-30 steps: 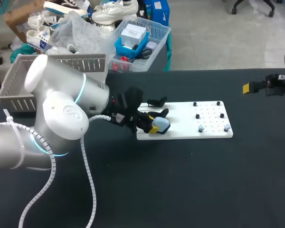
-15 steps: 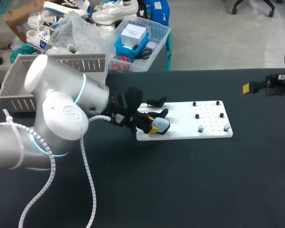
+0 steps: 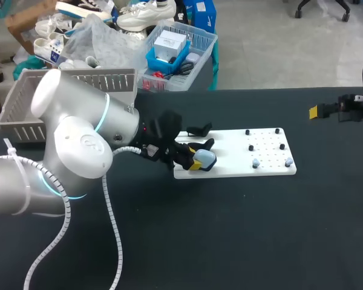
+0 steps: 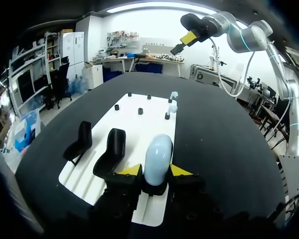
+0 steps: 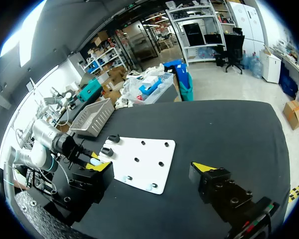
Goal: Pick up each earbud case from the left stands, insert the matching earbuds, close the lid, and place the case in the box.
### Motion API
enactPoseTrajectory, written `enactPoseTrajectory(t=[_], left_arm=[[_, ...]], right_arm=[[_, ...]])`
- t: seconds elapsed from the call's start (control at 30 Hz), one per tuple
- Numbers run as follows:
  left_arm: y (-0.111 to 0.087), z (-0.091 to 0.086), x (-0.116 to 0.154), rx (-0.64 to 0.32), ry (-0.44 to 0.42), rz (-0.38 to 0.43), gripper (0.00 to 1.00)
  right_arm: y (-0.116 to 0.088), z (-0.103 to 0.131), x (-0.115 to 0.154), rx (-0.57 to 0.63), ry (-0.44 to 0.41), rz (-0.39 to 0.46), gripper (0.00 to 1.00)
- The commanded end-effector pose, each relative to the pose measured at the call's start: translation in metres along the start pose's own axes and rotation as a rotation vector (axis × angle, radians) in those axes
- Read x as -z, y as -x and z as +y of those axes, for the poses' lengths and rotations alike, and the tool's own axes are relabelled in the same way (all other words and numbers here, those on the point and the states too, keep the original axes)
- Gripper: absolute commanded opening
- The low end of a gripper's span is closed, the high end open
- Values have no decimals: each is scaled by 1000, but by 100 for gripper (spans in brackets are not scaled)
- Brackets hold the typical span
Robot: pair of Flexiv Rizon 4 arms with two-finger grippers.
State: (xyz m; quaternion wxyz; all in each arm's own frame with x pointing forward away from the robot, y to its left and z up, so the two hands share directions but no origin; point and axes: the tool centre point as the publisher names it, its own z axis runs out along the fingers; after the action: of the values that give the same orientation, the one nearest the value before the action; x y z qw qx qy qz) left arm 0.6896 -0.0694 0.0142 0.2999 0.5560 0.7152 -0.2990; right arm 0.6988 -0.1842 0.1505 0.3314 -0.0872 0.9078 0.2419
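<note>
You had the left arm (image 3: 85,145) reaching in over the black tabletop (image 3: 230,229) to the near-left corner of the white board (image 3: 230,164). The left jaws were narrow and clamped on the pale-blue earbud case (image 4: 157,155), with a yellow fingertip (image 4: 130,171) touching it on each side, low down. The case stood upright with its lid shut. It sat on the nearest black stand (image 4: 154,188) at the board's front edge, not lifted off as far as the wrist view showed. Just beside the case, on its far side, a second black stand (image 4: 112,148) was bare. A third stand (image 4: 80,140) just beyond that one was bare too. Further along the board, four black pegs (image 3: 251,147) stood apart from one another. Two pale earbuds (image 3: 256,163) perched on posts near the board's front-right edge, well clear of the case. Well past the board, near the tabletop's right edge, your right arm (image 4: 249,35) hung above the surface. The right jaws were spread wide with nothing between the fingertips (image 5: 203,167). Only tabletop and the distant board lay ahead of them. The grey basket (image 3: 24,115) sat at the far-left edge of the tabletop, behind the left arm and well apart from the board.
</note>
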Motion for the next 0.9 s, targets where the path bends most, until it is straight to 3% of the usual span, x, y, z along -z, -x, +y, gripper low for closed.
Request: enactPoseTrajectory(t=[0.03,0.67,0.77,0.9], left_arm=[[-1,1,0,2,2,4,16],[-2,1,0,-1,-2,11,36],[-2,1,-1,-1,-3,13,45],[-3,0,-1,-1,-4,15,44]], right_arm=[[0,-1,0,1,3,1,100],[0,-1,0,1,3,1,100],[0,-1,0,1,3,1,100],[0,-1,0,1,3,1,100]])
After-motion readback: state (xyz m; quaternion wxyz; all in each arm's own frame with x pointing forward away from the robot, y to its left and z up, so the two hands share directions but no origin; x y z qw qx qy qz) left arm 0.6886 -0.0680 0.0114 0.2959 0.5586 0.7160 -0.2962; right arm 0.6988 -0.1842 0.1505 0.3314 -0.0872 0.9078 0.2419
